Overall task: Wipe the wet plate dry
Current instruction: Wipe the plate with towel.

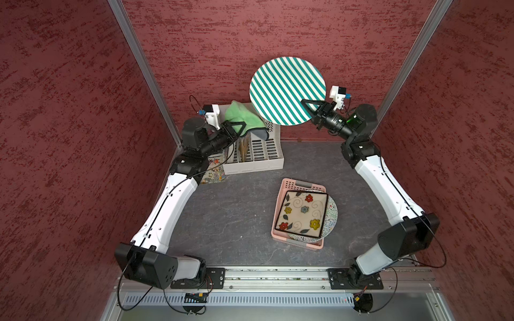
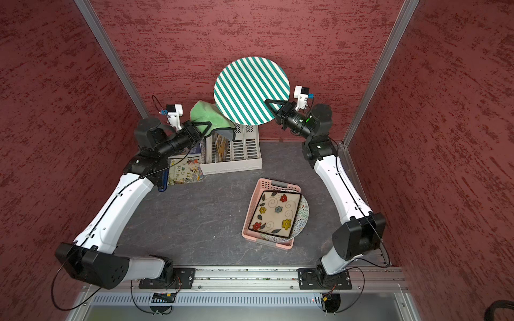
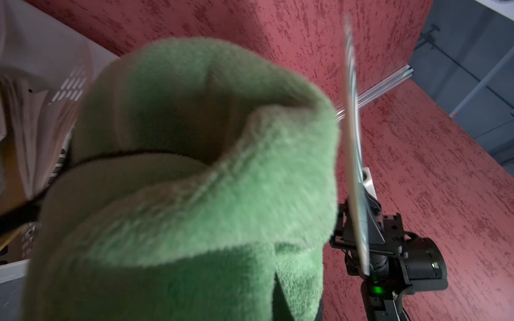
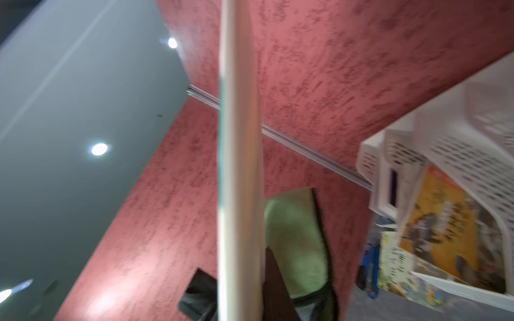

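Plate point(image 1: 287, 90) is round, flat, striped teal and white.

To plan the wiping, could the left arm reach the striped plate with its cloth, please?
Probably yes: the right tool holds the striped plate aloft, and the green cloth in the left tool sits close beside it with nothing between.
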Controlling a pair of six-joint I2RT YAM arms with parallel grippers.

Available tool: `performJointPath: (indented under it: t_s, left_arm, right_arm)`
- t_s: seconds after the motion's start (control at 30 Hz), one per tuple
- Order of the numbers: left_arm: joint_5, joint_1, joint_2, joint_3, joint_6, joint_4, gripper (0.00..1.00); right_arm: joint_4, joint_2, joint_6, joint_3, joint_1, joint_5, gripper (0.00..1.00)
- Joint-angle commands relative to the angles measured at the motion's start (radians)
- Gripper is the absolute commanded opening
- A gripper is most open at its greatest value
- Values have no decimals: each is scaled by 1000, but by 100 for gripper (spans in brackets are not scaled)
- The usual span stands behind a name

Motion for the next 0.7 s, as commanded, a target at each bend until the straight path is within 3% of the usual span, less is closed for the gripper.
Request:
performJointPath:
  t_s: [0.0,0.13,0.27,0.53,0.67]
  left_arm:
    - [149,22,40,-36,-296,351,0]
    - [146,15,140,26,-568,836,0]
    - [61,6,246,156,-765,1153,0]
    - [46,-129,338,351,-769,1159,0]
    - [50,-245,392,379,-771,1187,0]
  right_arm:
    - [474,-50,245,-56,83,-79,0]
    - [422,-61,215,-148,126,-78,0]
    - [544,-5,311,-125,132,-100,0]
    - [505,106,329,63,185,-122,0]
    - [358,233,305,337,142,-82,0]
